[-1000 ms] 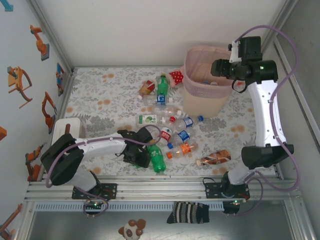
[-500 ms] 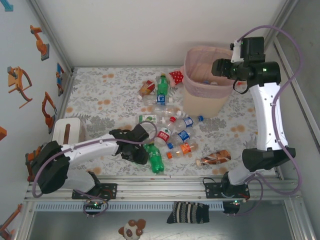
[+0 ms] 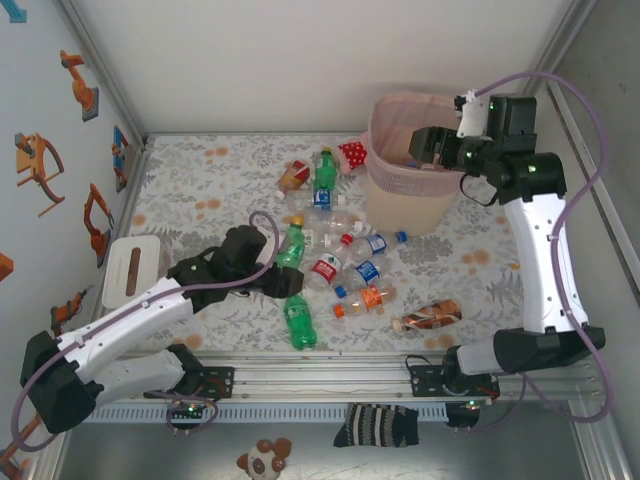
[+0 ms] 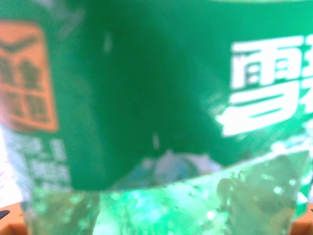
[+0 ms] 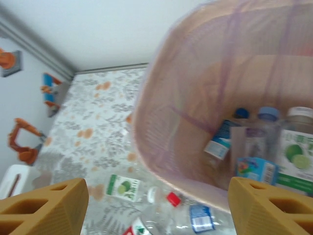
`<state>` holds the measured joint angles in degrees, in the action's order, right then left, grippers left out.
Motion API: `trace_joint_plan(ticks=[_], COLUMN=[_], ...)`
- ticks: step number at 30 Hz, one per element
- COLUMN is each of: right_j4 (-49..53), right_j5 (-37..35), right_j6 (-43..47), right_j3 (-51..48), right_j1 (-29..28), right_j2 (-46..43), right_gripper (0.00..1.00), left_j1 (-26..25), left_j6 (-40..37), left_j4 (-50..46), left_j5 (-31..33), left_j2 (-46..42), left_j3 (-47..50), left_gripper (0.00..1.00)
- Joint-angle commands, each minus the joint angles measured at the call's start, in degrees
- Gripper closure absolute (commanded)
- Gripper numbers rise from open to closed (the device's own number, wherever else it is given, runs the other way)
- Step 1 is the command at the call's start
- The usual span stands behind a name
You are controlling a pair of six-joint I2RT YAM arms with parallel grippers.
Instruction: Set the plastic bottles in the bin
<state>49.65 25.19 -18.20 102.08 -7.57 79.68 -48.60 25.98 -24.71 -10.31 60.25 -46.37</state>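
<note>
The plastic bottles [image 3: 327, 270] lay mostly in a loose cluster on the table [image 3: 200, 180], to the near left of the bin [image 3: 410, 210], and a few were seen inside the bin. One green bottle [image 3: 291, 245] was gripped by the closed left end effector [image 3: 281, 260], well to the left of the bin. In the left wrist view its label was pressed close between the orange fingertips [image 4: 304, 224]. The right end effector [image 3: 430, 147] was held over the bin's mouth, fingers spread wide and nothing between them.

Several failures were judged possible. The green bottle looked thin-walled and beaded with droplets, so it could be squeezed out of the grip during the carry. The bin was tall; if the bottle were not raised enough, the bin's rim could be struck and the bin tipped or pushed. The cluster lay between the green bottle and the bin, so a low path could scatter it. With the right arm parked over the bin, the two arms could collide there.
</note>
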Motion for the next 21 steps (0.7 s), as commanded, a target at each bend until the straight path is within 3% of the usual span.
trace_joint_plan(ticks=[1,10,16,21], right_j4=[-11.61,-29.44,-32.04,-32.1], right_j5=[8.88,18.5,21.86,22.66], right_j6=[-3.43,-5.54,-5.63,-5.47], right_j3=[-3.6,-13.51,-13.51,-13.64], right_j1=[-1.01,-8.18,-13.51,-16.71], right_j2=[-3.43,-9.53,-8.95,-7.81], right_gripper=[0.26,0.26,0.26,0.26], left_j1=[0.35,0.3,0.3,0.17], left_j6=[-4.65,-6.34,-3.8,-1.85], left_j4=[11.46,32.23,42.34,48.06], left_j5=[-6.9,-21.32,-31.04,-34.51], left_j2=[-0.8,2.67,6.94,9.24], left_j3=[-2.64,-5.01,-7.51,-8.85], left_gripper=[0.47,0.48,0.49,0.49])
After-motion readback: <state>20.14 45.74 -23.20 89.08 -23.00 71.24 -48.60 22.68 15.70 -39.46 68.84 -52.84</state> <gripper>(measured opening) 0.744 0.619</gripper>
